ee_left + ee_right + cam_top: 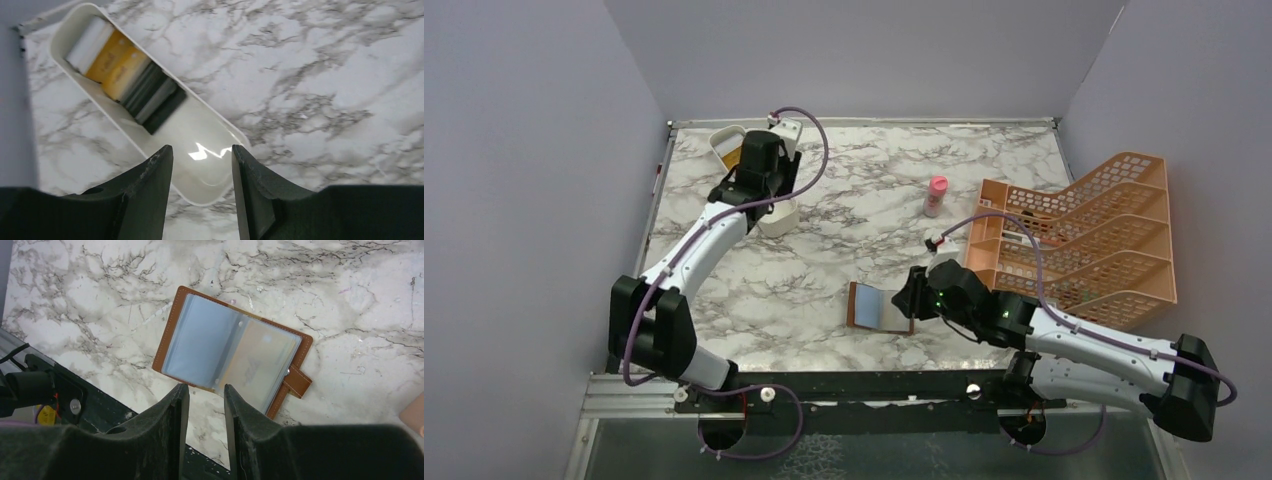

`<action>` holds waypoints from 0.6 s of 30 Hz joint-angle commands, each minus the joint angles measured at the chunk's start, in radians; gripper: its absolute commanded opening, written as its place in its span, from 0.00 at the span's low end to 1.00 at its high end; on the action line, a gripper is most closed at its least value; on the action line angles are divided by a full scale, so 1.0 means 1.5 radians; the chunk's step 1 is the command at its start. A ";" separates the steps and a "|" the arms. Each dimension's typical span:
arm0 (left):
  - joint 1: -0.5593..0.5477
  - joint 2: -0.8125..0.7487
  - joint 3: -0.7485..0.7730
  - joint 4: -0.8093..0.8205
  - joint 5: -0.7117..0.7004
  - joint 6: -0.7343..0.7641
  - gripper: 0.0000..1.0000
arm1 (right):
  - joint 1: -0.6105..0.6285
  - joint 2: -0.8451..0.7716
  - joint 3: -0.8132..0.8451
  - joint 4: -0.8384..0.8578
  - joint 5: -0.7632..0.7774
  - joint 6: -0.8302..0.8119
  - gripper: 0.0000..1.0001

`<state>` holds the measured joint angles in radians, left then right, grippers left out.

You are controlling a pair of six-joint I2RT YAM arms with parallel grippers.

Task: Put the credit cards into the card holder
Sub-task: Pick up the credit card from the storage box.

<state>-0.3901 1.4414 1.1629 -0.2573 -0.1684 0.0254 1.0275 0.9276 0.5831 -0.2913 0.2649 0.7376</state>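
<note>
The credit cards (125,75), yellow-gold and dark grey ones beside a white piece, stand fanned in the far end of a white oblong tray (235,134). My left gripper (202,152) hangs open over the tray's bare near end and holds nothing. Seen from above, it (757,160) covers most of the tray (724,142) at the back left. The card holder (230,350) lies open and flat, brown outside with blue-grey sleeves; its right sleeve looks pale tan. My right gripper (206,387) is open and empty just short of its near edge. From above it (914,293) is right of the card holder (879,307).
An orange lattice rack (1084,235) stands at the right, close behind the right arm. A small pink bottle (935,196) stands upright between the rack and the tray. The table's black front rail (65,390) runs close to the wallet.
</note>
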 commanded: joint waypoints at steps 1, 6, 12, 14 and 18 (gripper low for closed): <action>0.096 0.049 0.087 0.005 0.039 0.227 0.48 | -0.001 0.001 0.030 -0.026 -0.002 -0.028 0.37; 0.197 0.165 0.225 -0.032 0.112 0.332 0.45 | -0.001 0.018 0.045 -0.028 0.001 -0.052 0.37; 0.248 0.344 0.357 -0.033 0.145 0.405 0.52 | -0.001 0.056 0.077 -0.031 0.018 -0.073 0.36; 0.257 0.384 0.392 -0.036 0.176 0.417 0.52 | -0.001 0.070 0.090 -0.036 0.022 -0.081 0.36; 0.260 0.461 0.455 -0.042 0.180 0.439 0.53 | -0.001 0.101 0.111 -0.040 0.034 -0.087 0.35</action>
<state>-0.0074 2.0544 1.7473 -0.2962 0.0380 0.6060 1.0275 1.0473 0.7048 -0.3309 0.2726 0.6380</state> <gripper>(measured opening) 0.523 0.358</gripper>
